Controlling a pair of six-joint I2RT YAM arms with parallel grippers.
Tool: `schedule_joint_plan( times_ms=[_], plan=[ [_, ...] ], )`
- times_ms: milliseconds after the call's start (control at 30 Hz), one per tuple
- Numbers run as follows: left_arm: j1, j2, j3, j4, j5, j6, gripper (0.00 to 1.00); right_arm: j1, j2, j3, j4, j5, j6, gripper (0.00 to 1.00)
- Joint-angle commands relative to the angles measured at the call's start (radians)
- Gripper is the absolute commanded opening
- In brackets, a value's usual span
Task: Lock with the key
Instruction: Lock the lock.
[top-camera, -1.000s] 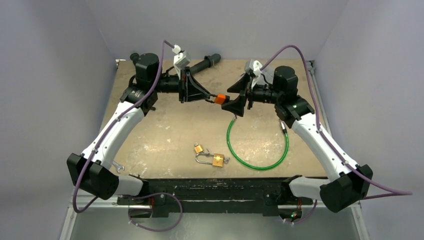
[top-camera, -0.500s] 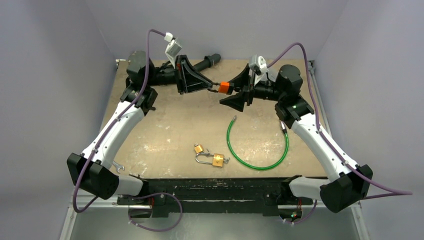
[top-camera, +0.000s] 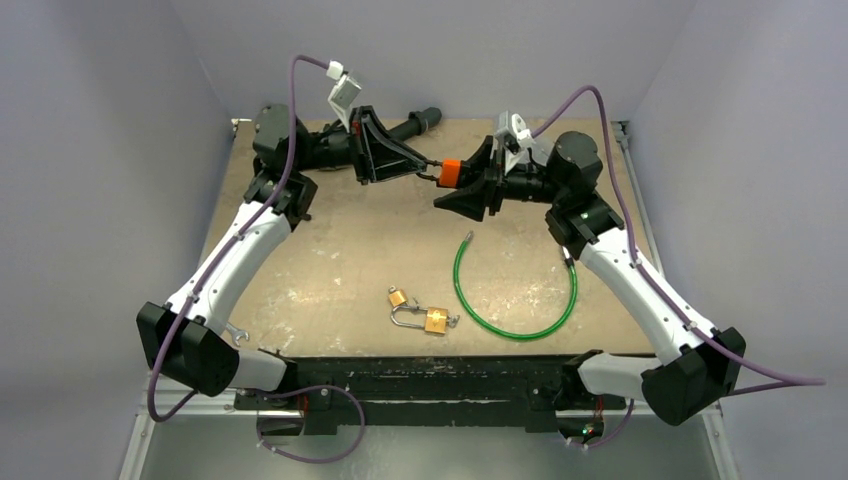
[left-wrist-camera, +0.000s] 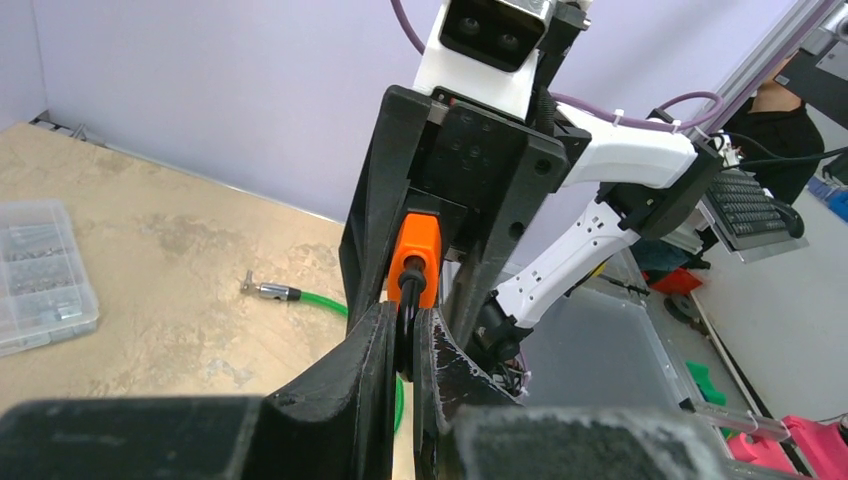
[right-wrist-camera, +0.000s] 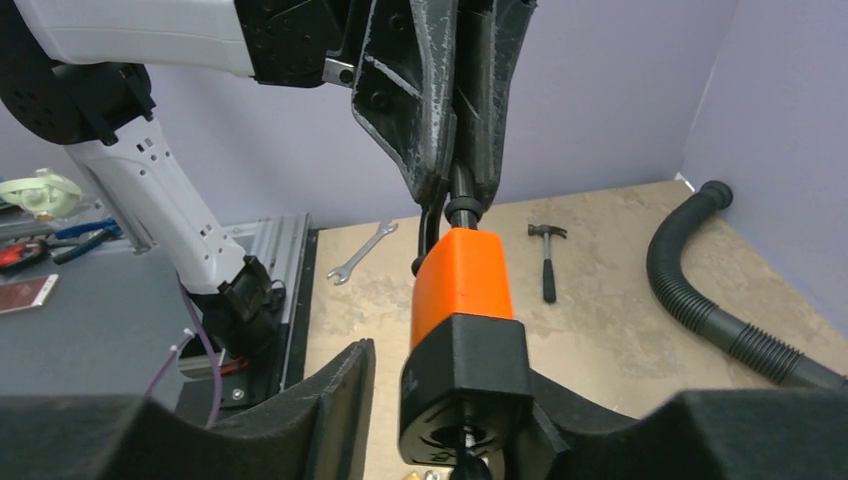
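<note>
An orange padlock (top-camera: 449, 173) with a black base hangs in the air over the back of the table. My left gripper (top-camera: 425, 168) is shut on its black shackle (left-wrist-camera: 409, 300), which is pinched between the fingertips. My right gripper (top-camera: 455, 185) comes from the other side and straddles the padlock's black base (right-wrist-camera: 465, 375). Its jaws are open: one finger (right-wrist-camera: 330, 400) stands a little off the base, while the other lies against it. A dark key (right-wrist-camera: 470, 462) sticks out of the keyhole at the bottom of the right wrist view.
On the table lie a green cable loop (top-camera: 515, 290), two brass padlocks (top-camera: 437, 320) (top-camera: 397, 297), a black hose (top-camera: 415, 125), a small hammer (right-wrist-camera: 547, 260) and a wrench (right-wrist-camera: 360, 250). A clear parts box (left-wrist-camera: 40, 270) sits at the back right.
Both grippers moved up with the padlock between them. My right jaws have narrowed around the padlock's base. The left grip on the shackle is unchanged.
</note>
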Motion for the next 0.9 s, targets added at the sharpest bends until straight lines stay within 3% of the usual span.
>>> schedule_joint_plan(
  times_ms=[0, 300, 400, 467, 533, 667, 867],
  plan=[
    [-0.009, -0.004, -0.001, 0.086, -0.038, -0.026, 0.0, 0.01, -0.017, 0.041, 0.034, -0.022, 0.019, 0.44],
    [-0.044, -0.016, -0.021, -0.006, -0.045, 0.099, 0.0, 0.01, -0.008, 0.058, 0.043, -0.038, 0.085, 0.38],
    [-0.056, -0.018, -0.026, -0.03, -0.051, 0.128, 0.0, 0.009, -0.008, 0.058, 0.05, -0.044, 0.103, 0.25],
    [-0.061, -0.015, -0.026, -0.026, -0.054, 0.131, 0.0, 0.009, -0.008, 0.06, 0.047, -0.047, 0.104, 0.09],
    [-0.069, -0.013, -0.026, -0.029, -0.052, 0.14, 0.0, 0.01, -0.007, 0.06, 0.046, -0.049, 0.109, 0.0],
    [-0.096, -0.013, -0.026, -0.057, -0.051, 0.192, 0.0, 0.009, 0.009, 0.062, 0.065, -0.059, 0.169, 0.0],
    [-0.145, -0.035, -0.038, -0.111, -0.106, 0.308, 0.0, 0.011, 0.038, 0.029, 0.234, -0.084, 0.361, 0.0]
  ],
)
